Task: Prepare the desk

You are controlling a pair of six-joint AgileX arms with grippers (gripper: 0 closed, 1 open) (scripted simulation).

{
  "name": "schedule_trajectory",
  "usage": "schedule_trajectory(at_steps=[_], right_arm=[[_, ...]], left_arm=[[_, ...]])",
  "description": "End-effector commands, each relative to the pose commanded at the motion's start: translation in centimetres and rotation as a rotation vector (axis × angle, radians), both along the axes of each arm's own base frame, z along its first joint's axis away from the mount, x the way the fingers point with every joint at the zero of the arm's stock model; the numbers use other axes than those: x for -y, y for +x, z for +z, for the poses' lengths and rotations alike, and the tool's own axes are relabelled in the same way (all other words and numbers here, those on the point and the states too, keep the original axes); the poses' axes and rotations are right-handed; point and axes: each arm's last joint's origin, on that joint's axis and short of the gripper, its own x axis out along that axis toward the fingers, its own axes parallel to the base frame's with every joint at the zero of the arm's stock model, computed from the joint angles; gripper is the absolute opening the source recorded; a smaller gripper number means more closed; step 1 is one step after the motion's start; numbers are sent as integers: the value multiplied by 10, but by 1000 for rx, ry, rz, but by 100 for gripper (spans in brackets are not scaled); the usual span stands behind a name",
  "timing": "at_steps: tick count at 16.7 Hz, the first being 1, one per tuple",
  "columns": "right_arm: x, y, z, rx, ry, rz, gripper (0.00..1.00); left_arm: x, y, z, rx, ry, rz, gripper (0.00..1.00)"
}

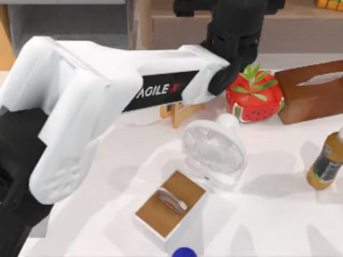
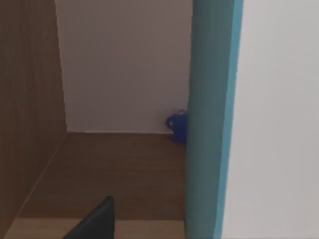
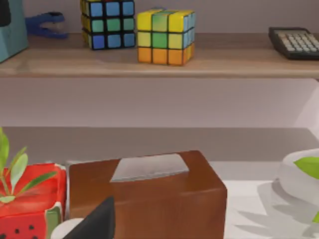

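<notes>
The desk [image 1: 278,219] is the wide white tabletop. My left arm reaches across it to the brown shelf unit [image 1: 300,24] at the back, with its black gripper [image 1: 234,51] at the shelf front. In the left wrist view an upright teal panel [image 2: 212,119] stands on the shelf board close ahead, and a blue stapler [image 2: 177,127] lies behind it. The one dark fingertip [image 2: 97,221] that shows stands well apart from the panel, gripping nothing. My right gripper [image 3: 102,219] hangs low, facing the brown tissue box [image 3: 149,194], with nothing in it.
On the desk stand a red watermelon planter [image 1: 253,99], the brown tissue box [image 1: 313,96], a brown bottle [image 1: 327,160], a clear plastic fan [image 1: 214,147], a small white tissue box [image 1: 171,206] with a brown top and a wooden stand [image 1: 179,112]. The shelf holds colour cubes [image 3: 164,37] and a calculator [image 3: 296,42].
</notes>
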Motion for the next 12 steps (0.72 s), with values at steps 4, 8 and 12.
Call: schedule_trajectory(at_steps=[4, 8, 12], right_arm=[[0, 0, 0, 0, 0, 0, 100], [0, 0, 0, 0, 0, 0, 100], [0, 0, 0, 0, 0, 0, 100]], left_arm=[[-3, 2, 1, 2, 0, 4, 100], [0, 11, 0, 0, 0, 0, 100], [0, 20, 0, 0, 0, 0, 100]])
